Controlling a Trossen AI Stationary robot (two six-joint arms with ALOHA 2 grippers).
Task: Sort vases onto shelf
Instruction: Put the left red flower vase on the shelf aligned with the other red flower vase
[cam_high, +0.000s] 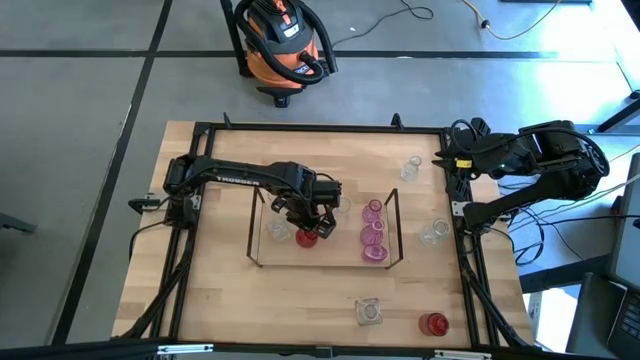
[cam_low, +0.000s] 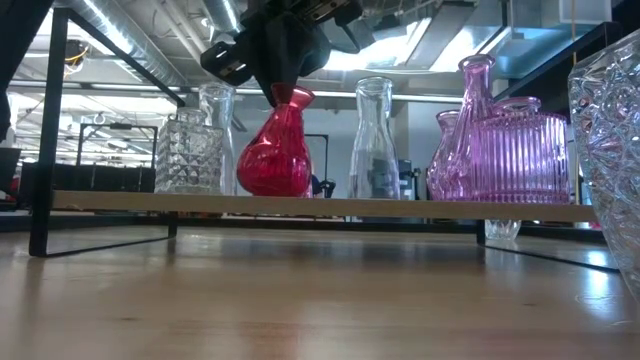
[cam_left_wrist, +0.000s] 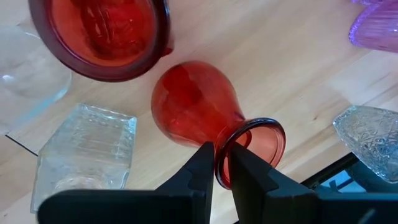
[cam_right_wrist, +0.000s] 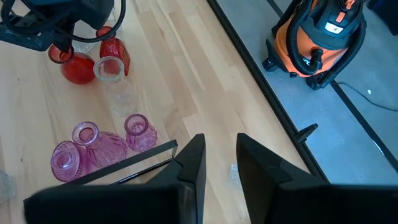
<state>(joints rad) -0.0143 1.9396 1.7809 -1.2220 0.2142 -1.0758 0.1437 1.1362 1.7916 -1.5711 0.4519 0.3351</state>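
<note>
Left end effector (cam_high: 310, 228) is over the left half of the shelf (cam_high: 255, 262), about to pinch the flared rim of a red bulb vase (cam_left_wrist: 199, 109), one finger inside the mouth, one outside. In the low view the vase stands upright with its base on or just at the shelf board, so the step looks like a pick-up, just before the grasp. My guess at the next move: close the fingers on the rim, then lift the vase straight up so it doesn't knock its neighbours.

It's crowded there: a clear square cut-glass jar (cam_low: 186, 152) just left of it, a tall clear bottle (cam_low: 375, 140) to the right, and a second red jar (cam_left_wrist: 102, 34), wide-mouthed, close behind in the left wrist view. Ribbed pink vases (cam_high: 375, 232) fill the shelf's right half.

Still on the tabletop (cam_high: 220, 300): a clear square jar (cam_high: 369, 312) and a red jar (cam_high: 434, 324) near the front, and two clear pieces (cam_high: 434, 233) on the right.

All smooth or faceted glass, slippery, some with narrow necks. The shelf is a flat board on a thin dark metal frame.

Right end effector (cam_right_wrist: 219, 163) is parked at the right tabletop edge, fingers spread, empty.
</note>
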